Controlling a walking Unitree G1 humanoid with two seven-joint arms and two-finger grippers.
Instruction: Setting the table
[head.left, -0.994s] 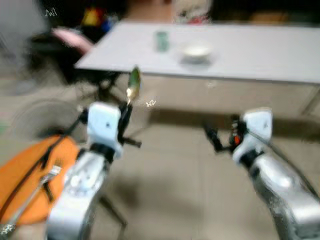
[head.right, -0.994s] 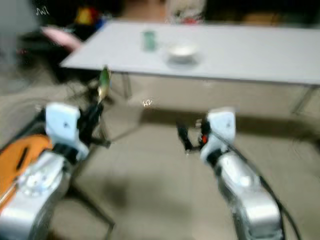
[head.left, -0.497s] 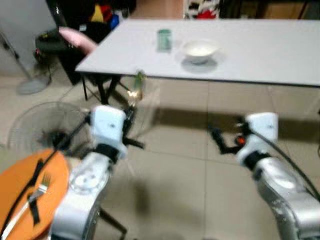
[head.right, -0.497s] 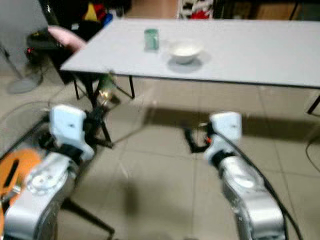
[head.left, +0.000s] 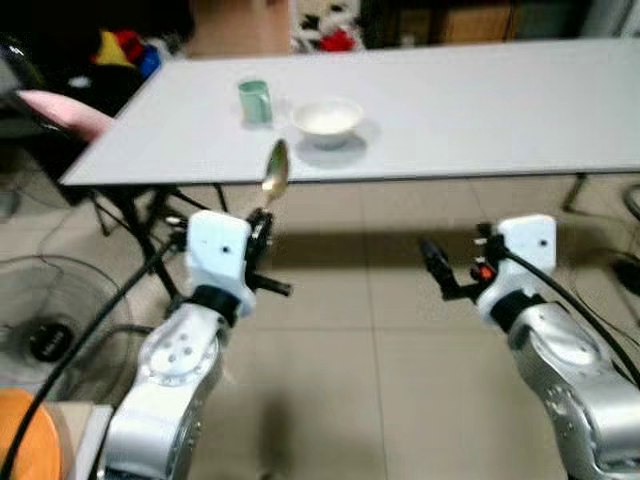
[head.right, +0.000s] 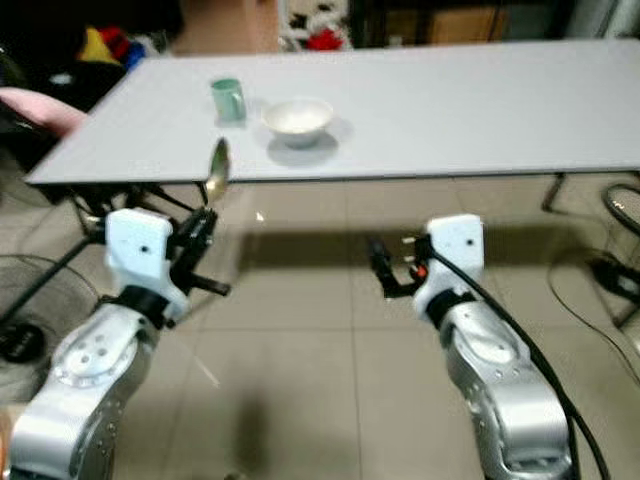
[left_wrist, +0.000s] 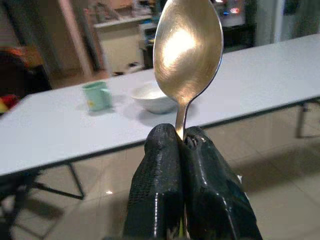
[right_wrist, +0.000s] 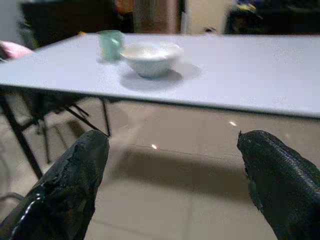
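Left tool (left_wrist: 182, 145): fingers clenched together on the neck of a metal spoon (left_wrist: 187, 47), which stands upright above them, bowl uppermost. The spoon is carried in the air, short of the counter (head.left: 480, 100) and not touching it. The near edge of the counter lies ahead of the tool across open tiled floor (head.left: 370, 380).

Right tool (right_wrist: 172, 165): fingers spread wide apart, nothing between them, held forward at about the same height as the left.

On the counter: a white bowl (head.left: 326, 118) and, just beside it toward the robot's left, a green mug (head.left: 255, 101). Both stand around the middle of the counter's depth, apart from each other. The rest of the surface carries no other item that can be made out.

Surroundings: a floor fan (head.left: 45, 320) stands at the lower left, and an orange object (head.left: 20, 440) sits at the corner below it.

Assessment: bowl and mug appear placed. The spoon is in transit and not yet laid down. Remaining, by judgement: close on the counter and set the spoon beside the bowl.
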